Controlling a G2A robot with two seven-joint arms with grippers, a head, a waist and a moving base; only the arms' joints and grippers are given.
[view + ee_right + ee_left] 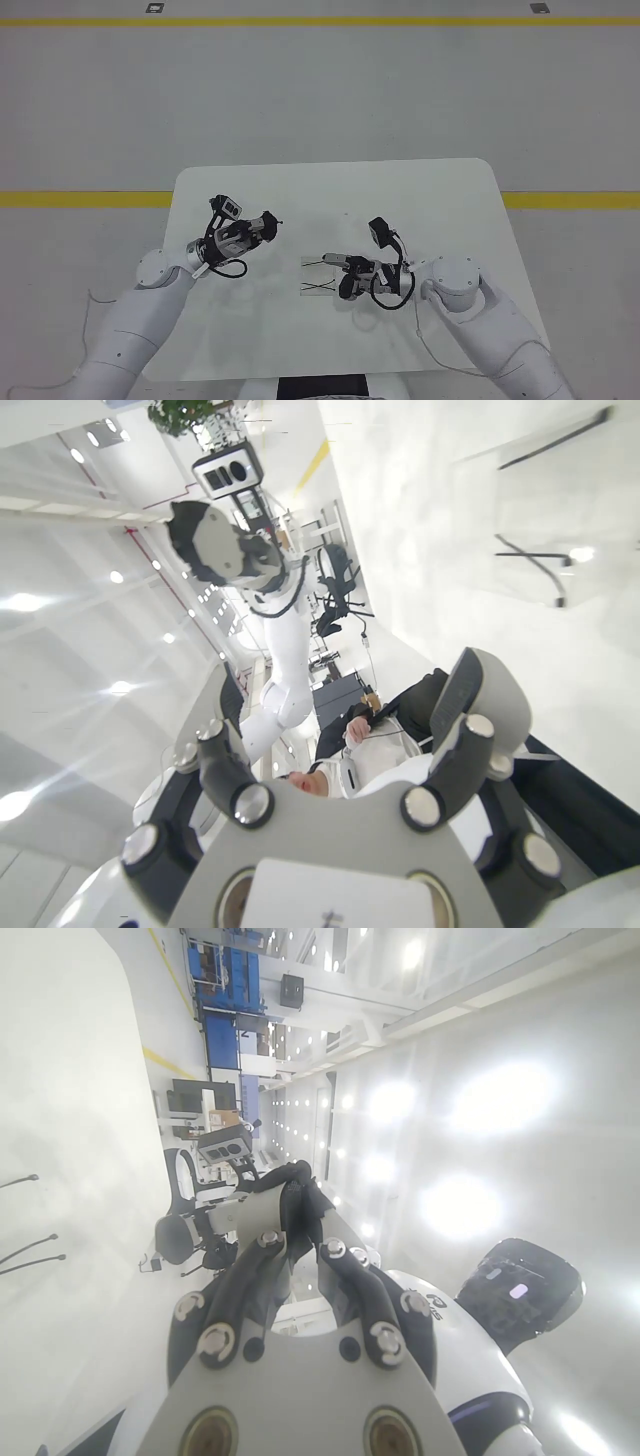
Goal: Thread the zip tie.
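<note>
Two thin black zip ties (318,289) lie crossed on the white table (420,200), and a third zip tie (312,264) lies just behind them. The crossed zip ties (532,556) and the single zip tie (550,442) also show in the right wrist view. My right gripper (332,263) hovers low beside the single tie, and the right gripper (345,695) is open with nothing between its fingers. My left gripper (272,224) is held over the table's left half, away from the ties. The left gripper (296,1188) is shut, its pads pressed together. Three zip tie heads (49,1239) show far off.
The table's front edge lies close behind both arms. Bare tabletop stretches to the far side and to the right. A yellow floor line (80,199) runs past the table on both sides.
</note>
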